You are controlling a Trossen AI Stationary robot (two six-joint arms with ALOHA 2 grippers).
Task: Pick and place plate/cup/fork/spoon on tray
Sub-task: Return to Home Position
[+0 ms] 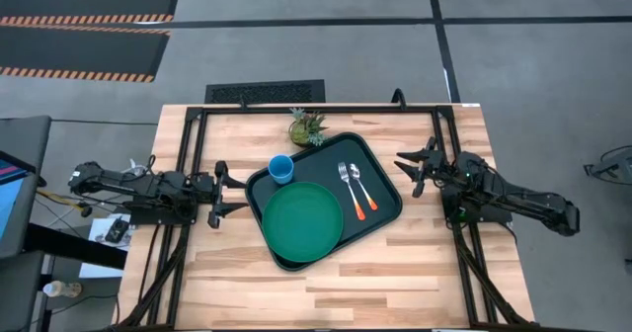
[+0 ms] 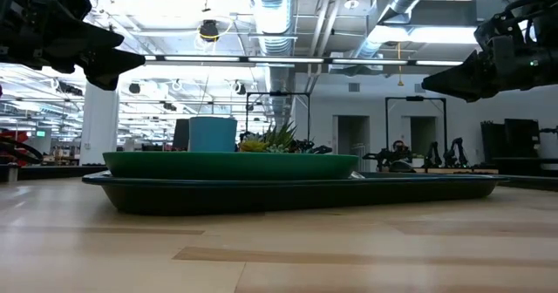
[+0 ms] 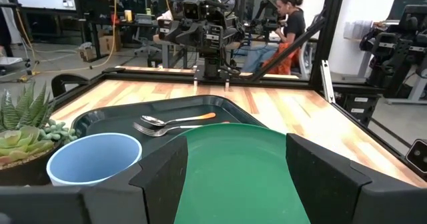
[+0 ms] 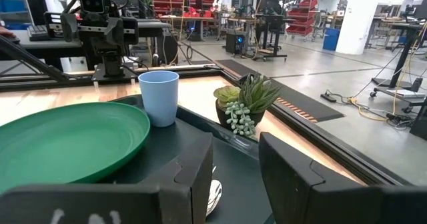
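Observation:
The dark tray [image 1: 385,208] lies aslant at the table's middle. On it rest the green plate [image 1: 302,221], the light-blue cup [image 1: 281,168], upright at the far left corner, and the fork [image 1: 348,182] and spoon [image 1: 362,188] side by side, orange handles toward the near side. My left gripper [image 1: 229,195] is open and empty, above the table just left of the tray. My right gripper [image 1: 412,168] is open and empty, just right of the tray. Both hang clear of the table in the low view.
A small potted succulent [image 1: 307,127] stands on the table at the tray's far edge. Bare wood [image 1: 326,292] lies toward the near edge. A black frame [image 1: 326,107] runs along the far and side edges. A person [image 3: 288,21] sits beyond the table.

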